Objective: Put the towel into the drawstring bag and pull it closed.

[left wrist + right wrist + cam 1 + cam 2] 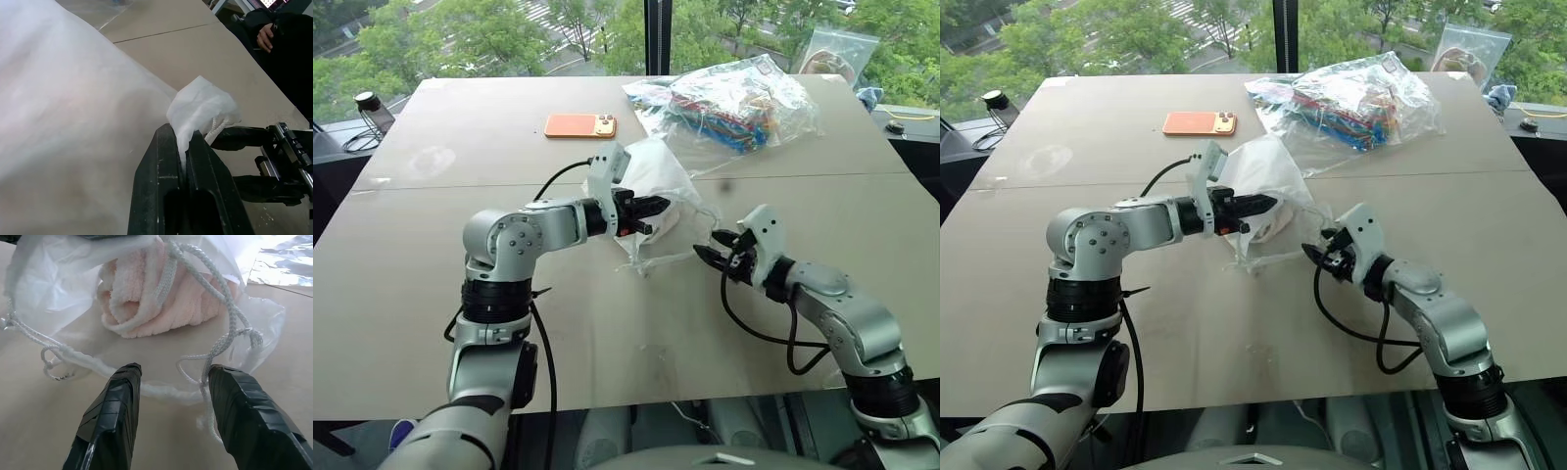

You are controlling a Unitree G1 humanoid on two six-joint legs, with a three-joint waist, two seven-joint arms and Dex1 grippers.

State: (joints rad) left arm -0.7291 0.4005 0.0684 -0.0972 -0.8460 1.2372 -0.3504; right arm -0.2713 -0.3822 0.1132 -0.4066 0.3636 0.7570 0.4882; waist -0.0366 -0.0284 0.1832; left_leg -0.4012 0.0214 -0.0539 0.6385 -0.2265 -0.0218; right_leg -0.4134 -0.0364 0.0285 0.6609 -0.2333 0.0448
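towel in the bag, mouth still wide

the drawstring bag [651, 191] lies mid-surface [460, 294], just near of the clear plastic bag of colourful items [729, 103]. the left gripper [182, 147] has its jaws pressed tight on a pinch of the bag's thin fabric. the towel [146, 298] sits inside, seen through the gaping mouth, with white cords [220, 347] looping across it. the right gripper [171, 391] hovers at the mouth, jaws about half apart, holding nothing, one cord lying between them. an orange phone [579, 125] rests far left of the bag.
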